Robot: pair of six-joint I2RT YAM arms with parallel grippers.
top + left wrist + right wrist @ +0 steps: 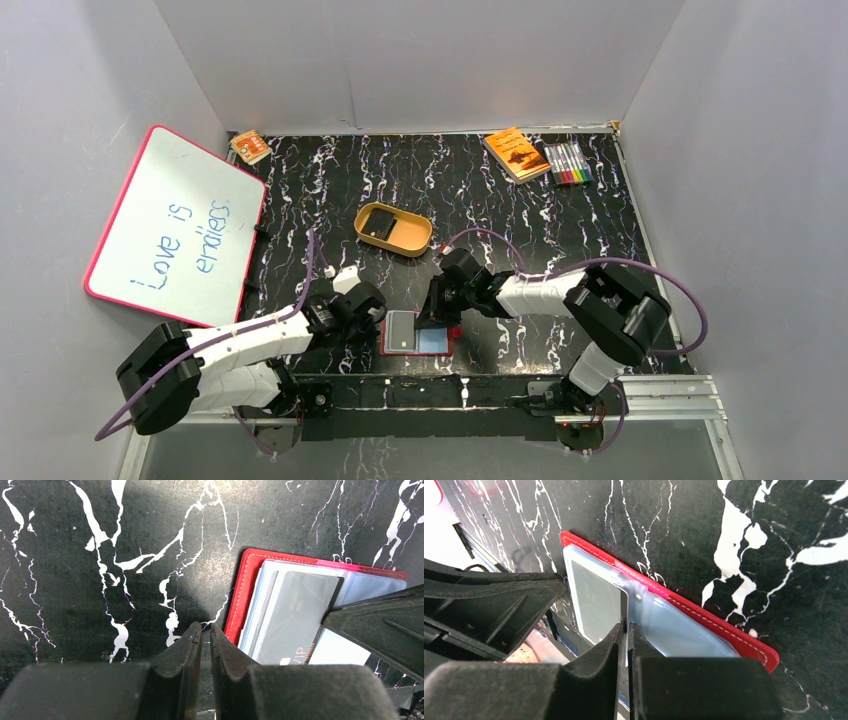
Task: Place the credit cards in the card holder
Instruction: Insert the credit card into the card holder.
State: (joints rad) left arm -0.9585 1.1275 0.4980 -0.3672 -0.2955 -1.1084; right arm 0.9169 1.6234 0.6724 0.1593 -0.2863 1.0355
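Observation:
The red card holder point(432, 342) lies open on the black marbled table near the front edge, its clear pockets point(684, 630) facing up. My right gripper point(625, 626) is shut on the edge of a black credit card point(599, 600) that lies mostly in the left pocket. From the left wrist the same card point(295, 615) shows inside the left pocket. My left gripper point(205, 626) is shut with nothing in it, tips down beside the holder's red left edge point(240, 605). Another black card point(378, 226) lies in the tan dish.
The tan oval dish point(412, 240) sits just behind the holder. A whiteboard point(175, 225) leans at the left. An orange booklet point(516, 153) and a set of markers point(567, 162) are at the back right, with a small orange item point(250, 147) at the back left.

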